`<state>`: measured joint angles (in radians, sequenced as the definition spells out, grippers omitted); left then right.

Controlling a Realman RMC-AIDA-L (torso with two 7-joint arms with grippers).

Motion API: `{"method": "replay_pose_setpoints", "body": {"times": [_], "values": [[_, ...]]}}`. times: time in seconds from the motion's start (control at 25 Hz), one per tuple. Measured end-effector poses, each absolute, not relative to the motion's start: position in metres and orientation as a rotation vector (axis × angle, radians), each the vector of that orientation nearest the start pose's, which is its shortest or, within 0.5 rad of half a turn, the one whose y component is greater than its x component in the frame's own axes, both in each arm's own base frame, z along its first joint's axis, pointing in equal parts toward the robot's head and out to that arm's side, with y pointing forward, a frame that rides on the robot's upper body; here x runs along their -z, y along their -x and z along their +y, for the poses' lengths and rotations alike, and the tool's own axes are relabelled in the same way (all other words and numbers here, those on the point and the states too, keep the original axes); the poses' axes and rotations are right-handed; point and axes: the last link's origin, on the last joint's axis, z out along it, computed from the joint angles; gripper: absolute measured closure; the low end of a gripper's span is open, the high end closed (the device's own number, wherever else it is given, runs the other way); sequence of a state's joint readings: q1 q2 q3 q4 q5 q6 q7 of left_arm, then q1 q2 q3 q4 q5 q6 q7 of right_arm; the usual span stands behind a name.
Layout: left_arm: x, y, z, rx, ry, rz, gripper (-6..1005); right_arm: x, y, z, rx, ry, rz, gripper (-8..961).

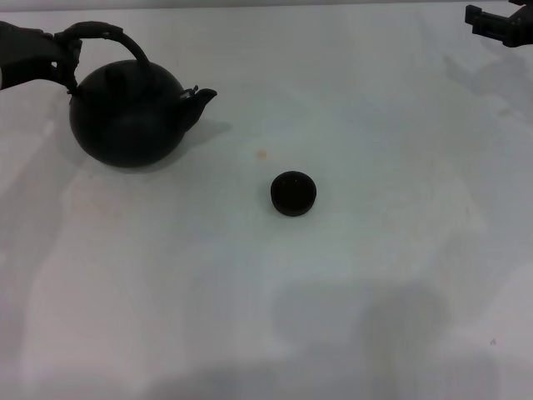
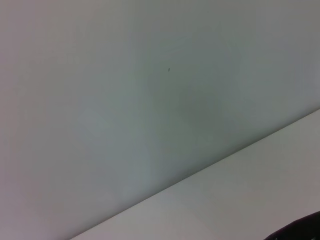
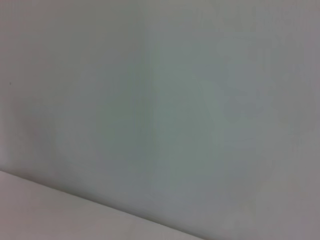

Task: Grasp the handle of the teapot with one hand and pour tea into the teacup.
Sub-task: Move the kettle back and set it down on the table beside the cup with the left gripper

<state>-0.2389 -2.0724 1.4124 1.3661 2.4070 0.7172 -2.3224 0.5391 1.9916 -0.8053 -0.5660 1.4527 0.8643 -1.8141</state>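
Head view gives us the teapot at the far left of the white table, resting on the surface with its short spout pointing toward the right. Over its top arches the handle, and our left gripper reaches in from the left edge and is clamped on the handle's left end — fingers pressed against the band. Nearer to us and to the right, well apart from the pot, sits the teacup, upright. Our right gripper hangs parked at the far right corner — we cannot tell how its fingers stand.
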Motion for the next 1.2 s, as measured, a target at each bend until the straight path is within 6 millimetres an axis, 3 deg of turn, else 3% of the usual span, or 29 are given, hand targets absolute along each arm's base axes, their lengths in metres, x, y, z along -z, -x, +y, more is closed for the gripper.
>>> {"method": "replay_pose_setpoints", "body": {"times": [0.44,0.84,1.2], "values": [[-0.0385,0.2536,0.3735,0.040,2.119,-0.703,880,-0.0570,-0.3168,0.4106,-0.432,2.080,0.721,97],[-0.0452,0.2471,0.3724,0.058,2.107,-0.676,815,-0.0572,-0.3172,0.4104,-0.430,2.081,0.721,97],[-0.0451,0.2519,0.3695,0.058,2.093,-0.692,568,-0.0574,-0.3196,0.4080,-0.431,2.080,0.728,97]]}}
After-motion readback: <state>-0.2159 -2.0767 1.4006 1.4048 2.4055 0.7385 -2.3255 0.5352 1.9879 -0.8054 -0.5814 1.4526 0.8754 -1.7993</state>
